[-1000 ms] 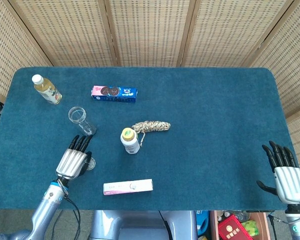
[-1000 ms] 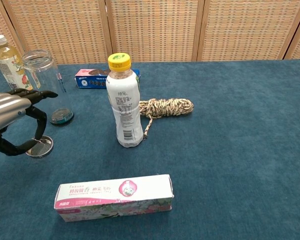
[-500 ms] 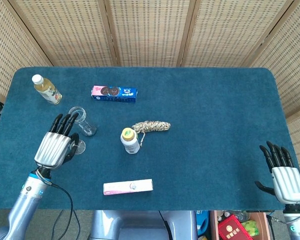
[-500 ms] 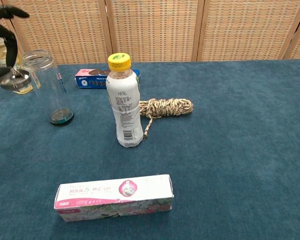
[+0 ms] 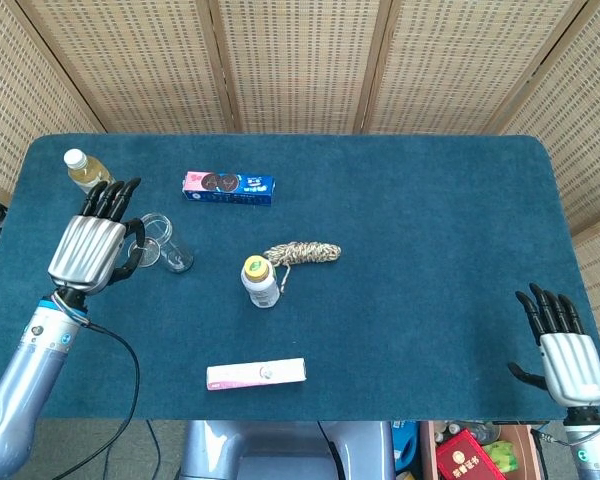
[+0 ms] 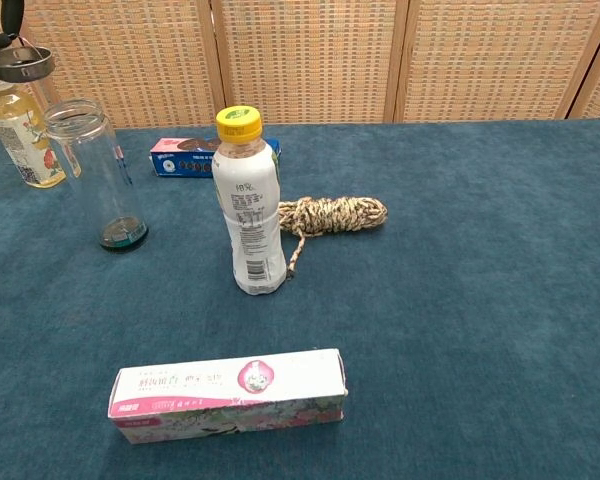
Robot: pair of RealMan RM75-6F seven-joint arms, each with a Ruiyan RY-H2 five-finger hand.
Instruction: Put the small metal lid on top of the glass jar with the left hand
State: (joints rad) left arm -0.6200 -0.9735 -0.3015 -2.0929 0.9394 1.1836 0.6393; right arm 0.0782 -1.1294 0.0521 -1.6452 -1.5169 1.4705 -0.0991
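The small round metal lid is pinched in my left hand, whose fingertips show at the top left corner of the chest view. The lid hangs level in the air, higher than the mouth of the glass jar and a little to its left. In the head view the lid appears just beside the jar, which stands upright and open. My right hand hovers at the table's near right edge with its fingers spread, holding nothing.
A juice bottle stands just behind the lid and jar. A cookie box, a yellow-capped white bottle, a coil of rope and a pink toothpaste box lie on the blue cloth table.
My left hand lifted the lid off the table and carried it up and back, to beside the jar's mouth. The right hand barely shifted.
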